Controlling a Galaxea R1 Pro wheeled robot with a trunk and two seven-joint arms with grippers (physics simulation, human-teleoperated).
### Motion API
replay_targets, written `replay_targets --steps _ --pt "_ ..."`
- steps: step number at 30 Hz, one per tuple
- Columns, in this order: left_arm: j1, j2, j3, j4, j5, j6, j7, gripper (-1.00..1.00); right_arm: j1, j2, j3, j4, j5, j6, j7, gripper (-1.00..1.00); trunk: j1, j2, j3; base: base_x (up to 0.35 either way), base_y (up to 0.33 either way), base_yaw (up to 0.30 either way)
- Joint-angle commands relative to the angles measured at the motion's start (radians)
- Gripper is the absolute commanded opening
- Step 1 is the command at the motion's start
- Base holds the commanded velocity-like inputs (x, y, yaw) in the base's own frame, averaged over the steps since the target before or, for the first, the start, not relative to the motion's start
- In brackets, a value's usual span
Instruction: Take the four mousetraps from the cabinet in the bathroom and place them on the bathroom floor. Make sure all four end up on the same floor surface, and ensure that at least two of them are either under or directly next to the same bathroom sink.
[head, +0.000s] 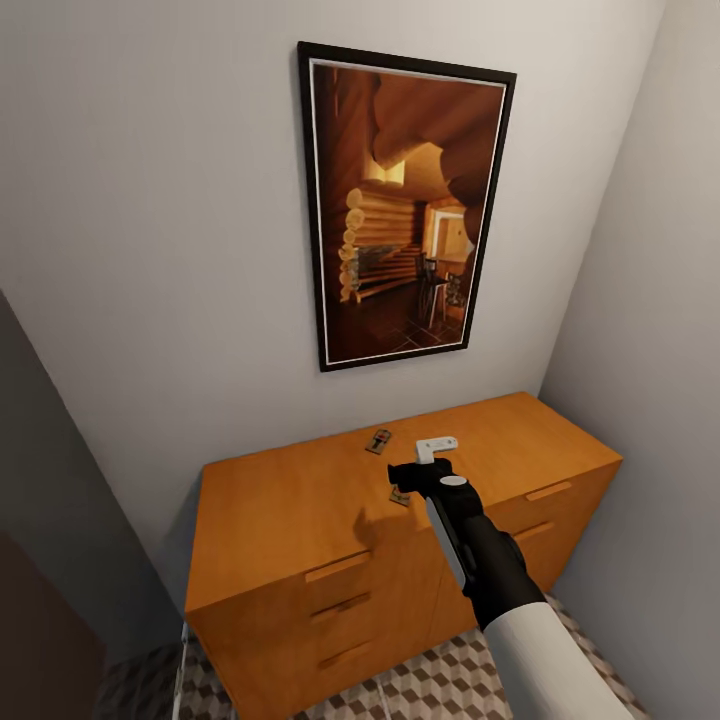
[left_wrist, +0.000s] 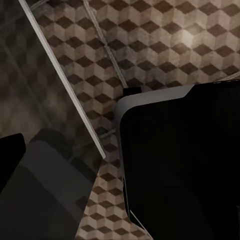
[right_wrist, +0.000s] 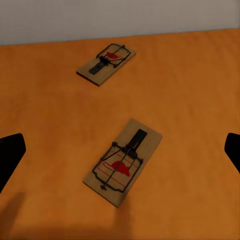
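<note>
Right gripper (right_wrist: 120, 150) open, fingertips wide, above near mousetrap (right_wrist: 123, 161) at frame centre on cabinet (right_wrist: 45, 130); second mousetrap (right_wrist: 106, 63) upper centre; no legible writing.

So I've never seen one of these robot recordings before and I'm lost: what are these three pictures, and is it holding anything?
They are simulator renders of a two-armed robot on wheels. The big picture is from a camera on its head, looking down at an orange-brown cabinet under a framed picture. The robot's right arm reaches over the cabinet top. The other two pictures come from cameras near each pincer. The right one looks past the open right pincer, which holds nothing, at two mousetraps lying flat on the cabinet: a near mousetrap just below it and a far mousetrap closer to the wall. The left one looks down at the cube-patterned floor; whether that pincer is open I cannot tell.
</note>
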Motion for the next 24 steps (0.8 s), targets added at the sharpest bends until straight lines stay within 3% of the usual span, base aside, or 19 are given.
replay_targets --steps 1,24 --pt "-0.002 0.0 -0.008 0.004 0.007 -0.007 0.001 1.0 -0.001 0.0 0.001 -0.001 0.008 0.006 -0.001 1.0 0.001 -0.002 -0.002 0.0 0.005 -0.015" --pt "-0.002 -0.001 -0.008 0.004 0.007 -0.006 0.001 1.0 -0.001 0.0 0.002 -0.001 0.008 0.006 -0.001 1.0 0.001 -0.002 -0.002 0.0 0.0 -0.141"
